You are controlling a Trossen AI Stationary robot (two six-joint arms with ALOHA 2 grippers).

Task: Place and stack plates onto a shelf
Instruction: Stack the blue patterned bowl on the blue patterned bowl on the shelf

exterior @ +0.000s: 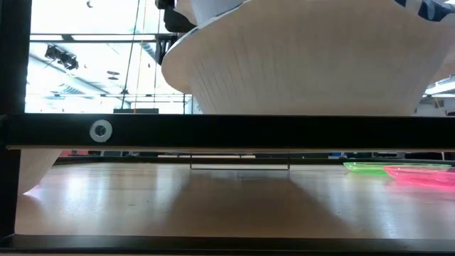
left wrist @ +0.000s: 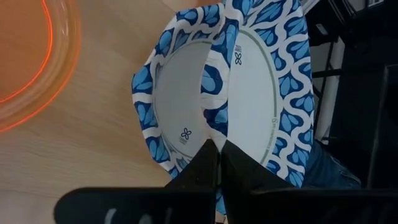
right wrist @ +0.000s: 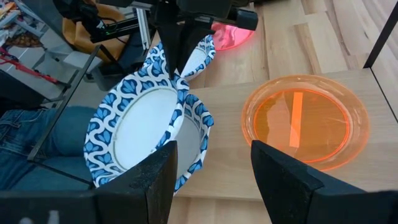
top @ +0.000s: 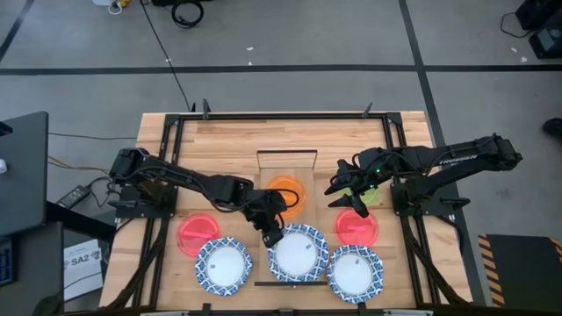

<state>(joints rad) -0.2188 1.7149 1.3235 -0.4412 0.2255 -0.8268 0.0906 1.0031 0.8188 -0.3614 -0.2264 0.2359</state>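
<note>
Blue-rimmed plate [left wrist: 255, 99] pinched by left pincer [left wrist: 219, 163]; print unreadable.

A floor paper [top: 85, 258] reads "SA2"

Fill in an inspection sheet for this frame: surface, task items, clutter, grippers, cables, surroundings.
Surface: wooden tabletop inside a black frame.
Shelf: light-wood board at mid-table, holding the orange plate.
Plates: two blue-rimmed plates overlap at the middle of the near edge, one tilted up over the other; two more blue-rimmed flank them; red-pink plates on the left and right; the yellow-green plate is mostly hidden under the right arm.
Clutter: nothing seen.
Grippers: left gripper shut on the tilted plate's rim; right gripper open, hovering right of the orange plate.
Cables: black cable across the floor beyond the table.
Surroundings: grey floor, a person's jeans at the near edge.
</note>
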